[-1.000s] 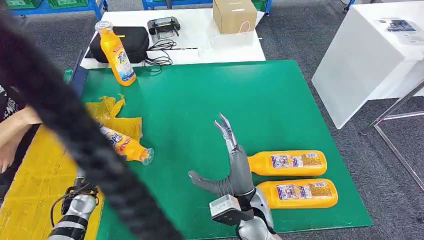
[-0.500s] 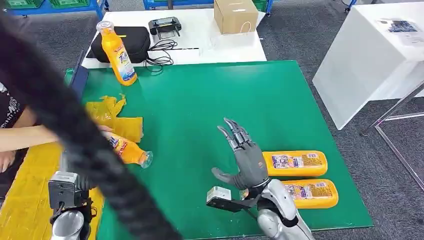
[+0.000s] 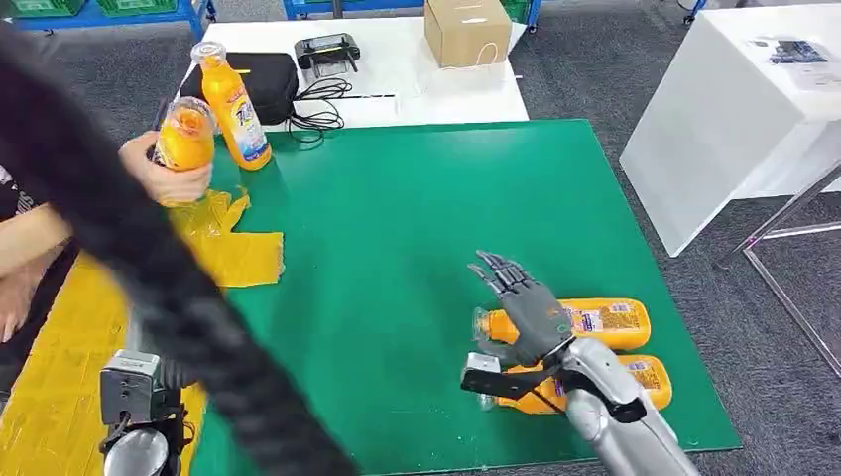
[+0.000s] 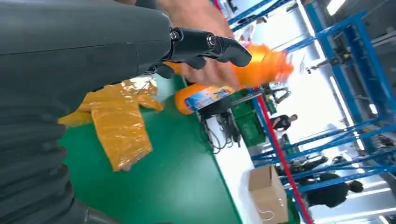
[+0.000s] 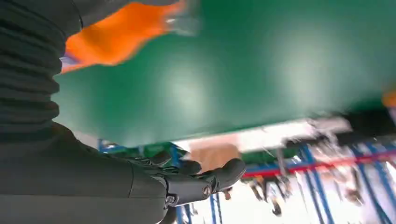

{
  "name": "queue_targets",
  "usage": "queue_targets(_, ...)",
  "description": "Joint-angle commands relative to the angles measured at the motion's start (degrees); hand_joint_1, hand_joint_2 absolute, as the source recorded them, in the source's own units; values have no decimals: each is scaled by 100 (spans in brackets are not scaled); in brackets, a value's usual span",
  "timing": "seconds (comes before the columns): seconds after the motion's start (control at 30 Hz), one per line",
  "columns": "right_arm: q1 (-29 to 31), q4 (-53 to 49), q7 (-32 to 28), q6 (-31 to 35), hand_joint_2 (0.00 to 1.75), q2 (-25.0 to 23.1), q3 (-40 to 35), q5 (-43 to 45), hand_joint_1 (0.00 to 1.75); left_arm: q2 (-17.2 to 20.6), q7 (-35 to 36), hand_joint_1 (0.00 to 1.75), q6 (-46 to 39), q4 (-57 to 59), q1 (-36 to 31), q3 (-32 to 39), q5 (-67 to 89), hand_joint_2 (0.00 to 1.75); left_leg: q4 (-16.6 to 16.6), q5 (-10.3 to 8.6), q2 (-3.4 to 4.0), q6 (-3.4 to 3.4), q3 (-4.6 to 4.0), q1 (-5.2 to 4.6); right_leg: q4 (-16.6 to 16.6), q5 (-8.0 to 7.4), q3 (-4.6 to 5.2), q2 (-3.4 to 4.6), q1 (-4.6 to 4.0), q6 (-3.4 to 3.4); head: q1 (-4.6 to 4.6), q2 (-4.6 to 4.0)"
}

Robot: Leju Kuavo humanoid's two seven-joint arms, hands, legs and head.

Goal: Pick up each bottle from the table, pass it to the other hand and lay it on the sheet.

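Note:
Two orange bottles lie side by side at the right front of the green mat [image 3: 397, 228]: a far one [image 3: 607, 320] and a near one [image 3: 635, 377]. My right hand [image 3: 524, 300] hovers open over the far bottle's neck end, fingers spread, holding nothing; the right wrist view shows its fingers [image 5: 201, 182] bare and an orange bottle [image 5: 116, 35] blurred beside the wrist. A crumpled yellow sheet [image 3: 233, 248] lies at the mat's left. A person's hand [image 3: 164, 169] holds one bottle [image 3: 185, 137] above it. Another bottle [image 3: 233, 104] stands at the back left. My left hand [image 4: 201, 44] is empty.
A thick black cable [image 3: 149, 278] crosses the left of the head view. Behind the mat a white table carries a black bag [image 3: 260, 84], a controller [image 3: 325, 52] and a cardboard box [image 3: 464, 30]. A white cabinet [image 3: 734, 109] stands to the right.
The person's hand lifted the bottle off the yellow sheet and raised it toward the back left. My right hand swung right and down over the far lying bottle.

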State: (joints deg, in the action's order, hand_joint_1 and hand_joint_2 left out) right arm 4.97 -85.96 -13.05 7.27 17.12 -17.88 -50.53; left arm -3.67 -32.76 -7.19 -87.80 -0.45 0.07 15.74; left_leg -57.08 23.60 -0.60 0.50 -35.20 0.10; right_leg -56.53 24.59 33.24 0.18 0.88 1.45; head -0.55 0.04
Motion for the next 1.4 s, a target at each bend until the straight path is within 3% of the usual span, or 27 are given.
queue_targets(0.03,241,1020,-363,-761,175,1177,495,435,0,-26,-82,0,183,494,-89,-214,-141,175,1,6,-17,2,21,3,11,9,-32,-23,-4,-1,0,0)
queue_targets(0.2,-704,432,-405,-711,175,1362,984,504,0,-84,-81,0,243,114,204,-415,-148,175,-2,17,-44,1,33,10,20,24,-57,-50,-4,-3,2,0)
queue_targets(0.33,-294,771,-438,-841,175,1261,894,477,0,-94,-77,0,234,316,-14,-420,-192,175,-4,13,-7,6,15,2,6,15,-20,-10,4,10,2,0)
queue_targets(0.57,-255,899,-366,-927,175,1345,937,480,0,-93,-74,0,240,206,64,-477,-255,175,-4,19,0,15,23,7,11,17,-28,-8,-2,13,2,0)
queue_targets(0.7,-46,1169,8,-738,175,1284,823,11,0,-97,-59,0,272,161,113,-508,-289,175,-4,24,16,15,29,9,15,15,-35,9,-5,13,2,0)
queue_targets(0.77,205,1534,398,-473,175,1180,589,-732,0,-116,-27,0,289,164,111,-550,-292,175,-1,18,15,15,21,4,12,11,-25,9,0,15,2,0)
queue_targets(0.9,274,1660,387,-428,175,1118,551,-792,0,-116,-17,0,288,165,109,-568,-290,175,-1,22,20,13,32,12,18,11,-38,13,-8,11,0,0)
queue_targets(1.17,707,2507,988,0,175,691,140,-1937,0,-139,63,0,309,167,89,-669,-275,175,1,23,25,12,36,12,19,10,-40,18,-9,11,2,0)
queue_targets(1.2,733,2563,990,0,175,670,119,-1969,3,-140,70,0,313,160,95,-676,-278,175,1,19,23,13,30,11,18,8,-33,16,-8,12,4,0)
queue_targets(1.27,782,2683,966,41,175,595,83,-2007,28,-145,84,0,332,133,113,-705,-293,175,-1,28,29,11,52,19,25,12,-57,19,-18,8,2,0)
queue_targets(1.4,794,2696,965,41,175,577,76,-2008,28,-145,84,0,332,131,111,-708,-293,175,0,17,18,13,44,13,18,9,-49,6,-15,11,2,0)
